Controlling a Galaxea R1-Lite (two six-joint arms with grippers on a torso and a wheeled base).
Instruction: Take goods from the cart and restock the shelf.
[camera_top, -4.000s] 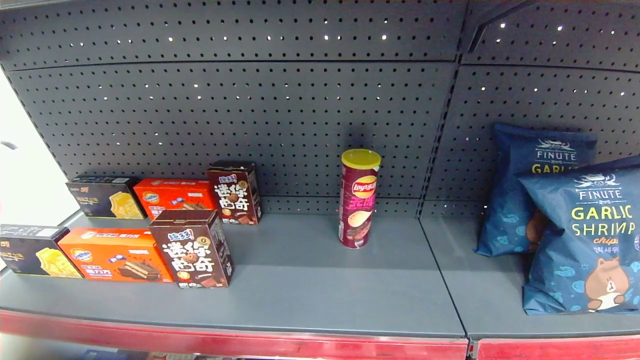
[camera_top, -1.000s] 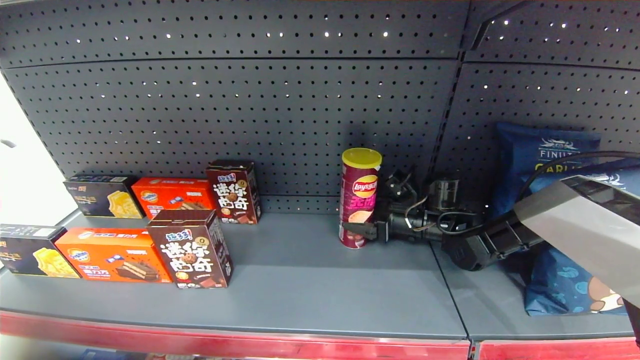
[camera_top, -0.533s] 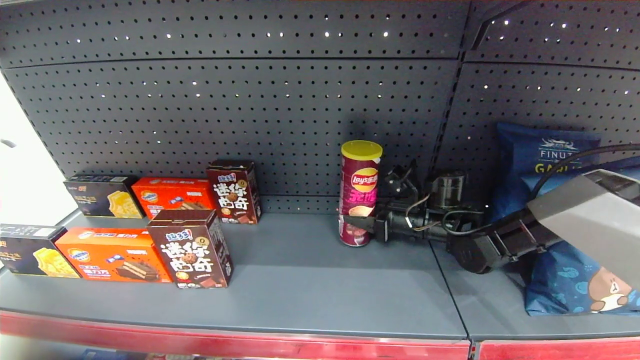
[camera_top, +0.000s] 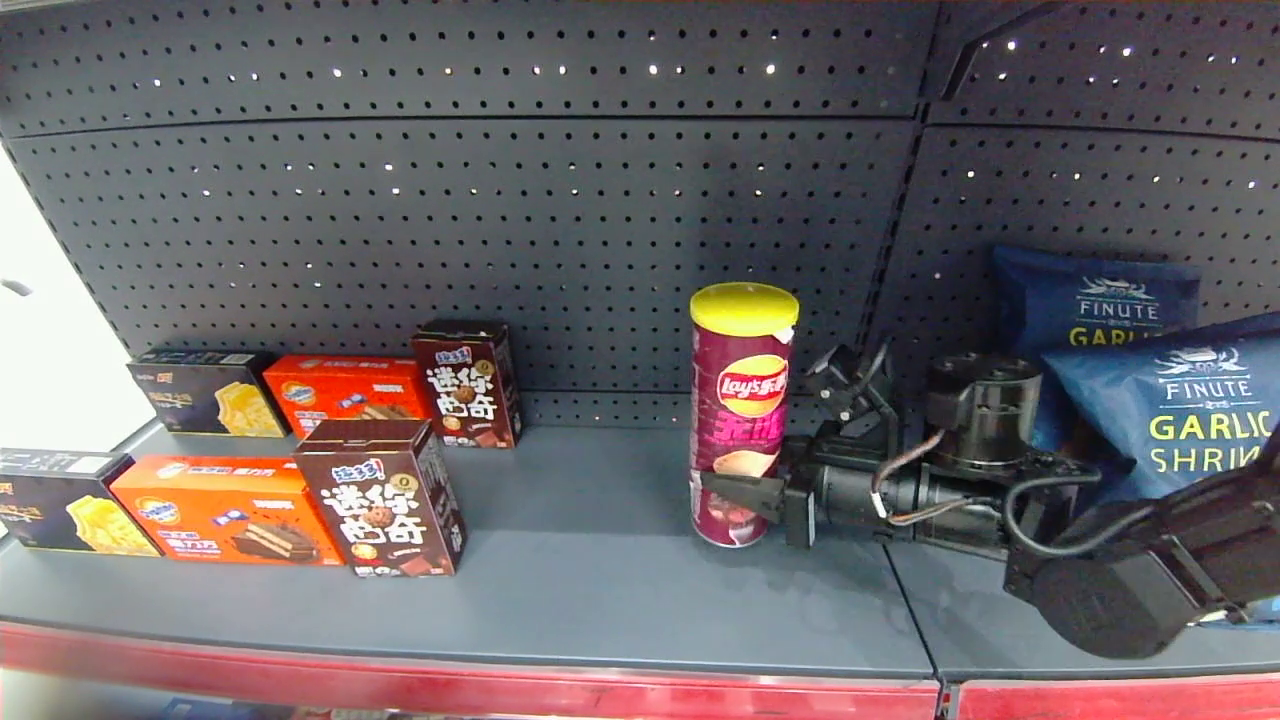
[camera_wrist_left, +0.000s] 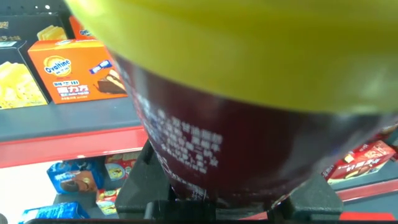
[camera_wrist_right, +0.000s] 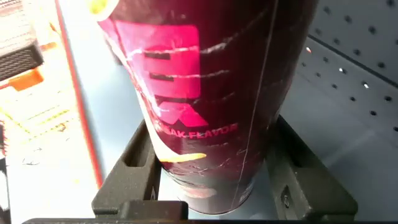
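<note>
Clamped low by the right gripper (camera_top: 738, 487), the tall chip can (camera_top: 742, 400) is upright at the middle of the shelf (camera_top: 600, 590) and could topple on a jerky release; the left gripper (camera_wrist_left: 230, 196) grips a second can (camera_wrist_left: 249, 143).

A grey shelf (camera_top: 600, 600) with a red front lip is backed by pegboard (camera_top: 450, 250). At its left, six boxes are set in two rows: front black box (camera_top: 70, 500), front orange box (camera_top: 225, 510) and front brown box (camera_top: 385, 495); rear black box (camera_top: 205, 393), rear orange box (camera_top: 345, 393) and rear brown box (camera_top: 470, 383). At the right, a rear bag (camera_top: 1095, 295) and a front bag (camera_top: 1190, 410) are leaned. A can (camera_top: 742, 400) is seen upright mid-shelf; whether its base touches cannot be told.
</note>
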